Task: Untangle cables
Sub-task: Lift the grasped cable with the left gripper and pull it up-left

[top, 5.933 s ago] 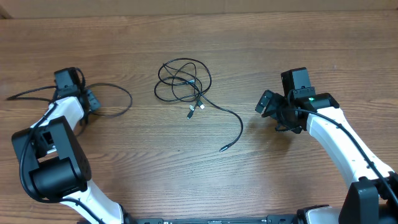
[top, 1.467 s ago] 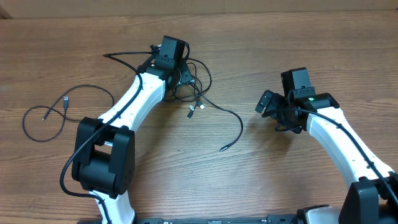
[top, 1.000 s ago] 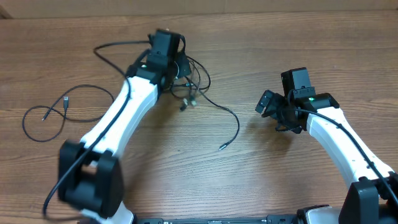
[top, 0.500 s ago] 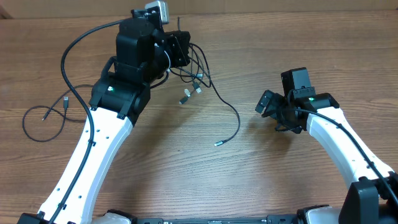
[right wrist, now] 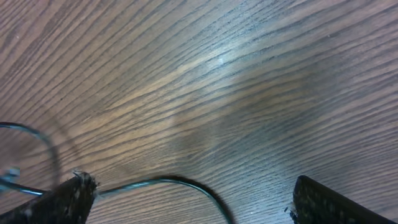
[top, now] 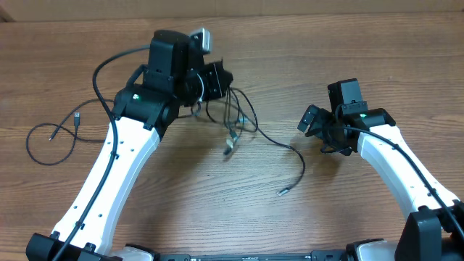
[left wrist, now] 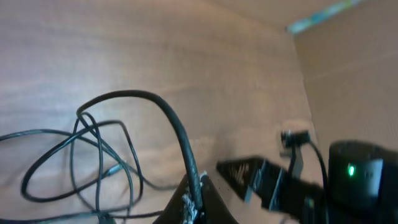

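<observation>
Your left gripper [top: 217, 78], at eleven o'clock, is clamped on one cord of the cables [top: 233, 123], whose tangle dangles near centre. At three o'clock your right gripper [top: 310, 119] sits wide open. You're mid pull-apart, so next it should probably pin a loose end.

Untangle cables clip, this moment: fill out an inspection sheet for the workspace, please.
Surface: wooden table, bare grain.
Job's things: tangle of thin cords hangs from the left gripper, its plug ends blurred; one tail trails onto the table. A separate cord lies looped on the left.
Clutter: nothing seen.
Grippers: left gripper shut on a cord of the tangle; right gripper open, empty, beside the tail.
Cables: thick arm cable arcs beside the left arm.
Surroundings: brown board wall along the table's far edge.
</observation>
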You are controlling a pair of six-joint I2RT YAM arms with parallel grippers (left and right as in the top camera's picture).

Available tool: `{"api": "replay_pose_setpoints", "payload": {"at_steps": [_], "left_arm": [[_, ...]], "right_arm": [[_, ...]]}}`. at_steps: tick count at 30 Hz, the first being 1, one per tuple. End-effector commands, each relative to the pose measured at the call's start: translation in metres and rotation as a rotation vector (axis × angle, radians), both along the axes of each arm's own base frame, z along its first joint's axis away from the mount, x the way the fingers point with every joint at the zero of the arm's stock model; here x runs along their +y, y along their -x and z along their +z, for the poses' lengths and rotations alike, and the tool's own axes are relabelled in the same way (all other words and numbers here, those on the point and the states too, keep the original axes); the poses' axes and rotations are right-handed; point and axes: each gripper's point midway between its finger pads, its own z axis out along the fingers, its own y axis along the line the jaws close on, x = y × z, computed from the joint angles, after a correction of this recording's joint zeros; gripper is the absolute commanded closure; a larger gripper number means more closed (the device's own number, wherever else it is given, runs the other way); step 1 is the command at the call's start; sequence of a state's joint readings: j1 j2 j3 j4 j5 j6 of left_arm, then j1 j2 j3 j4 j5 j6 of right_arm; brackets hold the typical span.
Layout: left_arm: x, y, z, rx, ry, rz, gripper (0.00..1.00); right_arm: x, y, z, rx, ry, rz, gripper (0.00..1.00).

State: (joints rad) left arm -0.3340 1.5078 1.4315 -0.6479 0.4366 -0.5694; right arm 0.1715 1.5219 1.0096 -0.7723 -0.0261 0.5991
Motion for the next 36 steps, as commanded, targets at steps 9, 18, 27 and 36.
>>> {"api": "replay_pose_setpoints", "payload": {"at_steps": [9,18,27,36], "left_arm": [[0.005,0.045,-0.032,0.086,-0.141,-0.212,0.96],[-0.004,0.071,-0.034,-0.009,-0.172,-0.479,0.96],[-0.008,0.087,-0.032,-0.101,-0.18,-0.652,0.96],[-0.027,0.088,0.003,-0.254,-0.015,-0.753,0.96]], "right_arm": [[0.004,-0.017,0.006,-0.067,-0.022,-0.003,0.0],[0.053,-0.003,0.015,-0.012,-0.297,0.108,0.0],[0.085,0.012,0.032,-0.014,-0.479,0.309,0.0],[0.116,0.022,0.047,-0.058,-0.629,0.487,0.0]]}}
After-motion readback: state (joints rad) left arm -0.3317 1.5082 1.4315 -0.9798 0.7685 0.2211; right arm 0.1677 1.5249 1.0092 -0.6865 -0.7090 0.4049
